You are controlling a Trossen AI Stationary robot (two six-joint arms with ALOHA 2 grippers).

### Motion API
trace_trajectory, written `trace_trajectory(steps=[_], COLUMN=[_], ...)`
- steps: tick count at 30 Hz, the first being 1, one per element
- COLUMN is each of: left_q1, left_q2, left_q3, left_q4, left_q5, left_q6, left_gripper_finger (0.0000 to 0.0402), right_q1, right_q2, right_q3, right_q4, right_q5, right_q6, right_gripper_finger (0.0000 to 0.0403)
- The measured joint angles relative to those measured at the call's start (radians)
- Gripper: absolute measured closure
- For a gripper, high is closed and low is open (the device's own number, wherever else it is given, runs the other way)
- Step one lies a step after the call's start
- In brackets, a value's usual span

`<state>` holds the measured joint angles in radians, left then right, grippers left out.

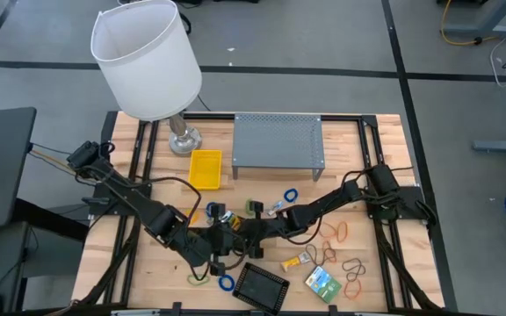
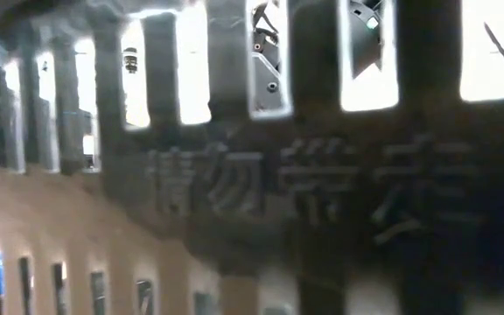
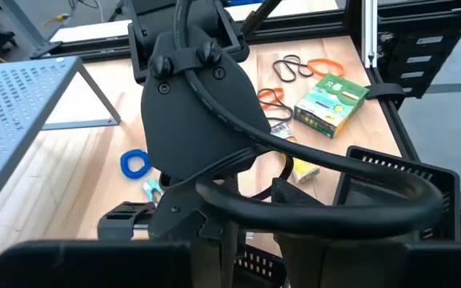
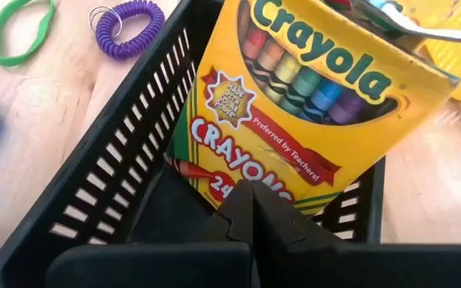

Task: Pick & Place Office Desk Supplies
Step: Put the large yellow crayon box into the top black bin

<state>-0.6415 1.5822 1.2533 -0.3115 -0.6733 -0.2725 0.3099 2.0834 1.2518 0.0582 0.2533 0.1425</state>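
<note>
A yellow Crayola crayon box leans tilted over the black mesh basket, with its lower end down inside. My right gripper is shut, right in front of that lower end. In the high view both arms meet at mid-table, and the right gripper sits close to my left gripper. The right arm fills the left wrist view. A green crayon box and orange rubber bands lie flat at the table's right. A green band and a purple coil lie beside the basket. My right gripper comes at the crayon box's lower end, slanting down over the basket. Its shut fingertips stand in front of that end and hide it. I cannot tell whether they touch the box.
At the table's far side stand a tall lamp with a white shade, a grey perforated shelf and a yellow bin. Blue coils and brown bands lie scattered. A dark mesh close up blocks the low view.
</note>
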Motion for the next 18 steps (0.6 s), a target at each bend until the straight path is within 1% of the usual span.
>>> trace_trajectory(steps=[5,9,12,18], left_q1=[0.000,-0.001,-0.001,0.000], left_q2=[0.000,0.000,0.000,0.000], left_q3=[0.000,0.000,0.000,0.000], left_q4=[0.001,0.008,0.036,0.059], left_q5=[-0.009,-0.018,-0.037,-0.044], left_q6=[0.000,0.000,0.011,0.034], left_gripper_finger=[0.0316,0.0316,0.0316,0.0316], right_q1=[-0.005,-0.005,-0.007,-0.007], right_q2=[0.001,0.002,0.004,0.006], right_q3=[0.000,0.000,-0.001,-0.002], right_q4=[-0.005,0.010,0.038,0.058], right_q5=[-0.021,0.020,0.026,0.034], right_q6=[-0.004,-0.046,-0.067,-0.088], right_gripper_finger=[0.0403,0.0403,0.0403,0.0403])
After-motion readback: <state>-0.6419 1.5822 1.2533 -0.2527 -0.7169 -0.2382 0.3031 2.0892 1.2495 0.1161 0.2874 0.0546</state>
